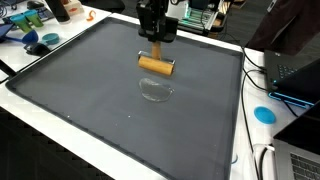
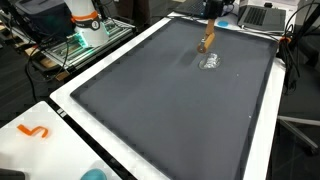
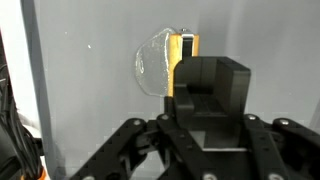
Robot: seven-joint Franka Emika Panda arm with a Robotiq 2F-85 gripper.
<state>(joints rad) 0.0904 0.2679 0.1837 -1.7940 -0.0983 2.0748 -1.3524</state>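
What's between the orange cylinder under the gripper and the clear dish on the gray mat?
Nothing. In an exterior view only a narrow strip of bare gray mat separates the orange cylinder from the clear dish.

I'm looking at a white surface [image 1: 130,150] almost wholly covered by a dark grey mat [image 1: 90,100], and the light on it is soft and even. In an exterior view an open laptop [image 1: 297,72] and black cables [image 1: 256,62] lie just beside the mat's edge, with a blue disc [image 1: 264,114] near them. In an exterior view a wire rack [image 2: 60,50] with green-lit electronics stands on the dark floor [image 2: 20,90] beside the surface. An orange squiggle [image 2: 35,131] marks the white corner.
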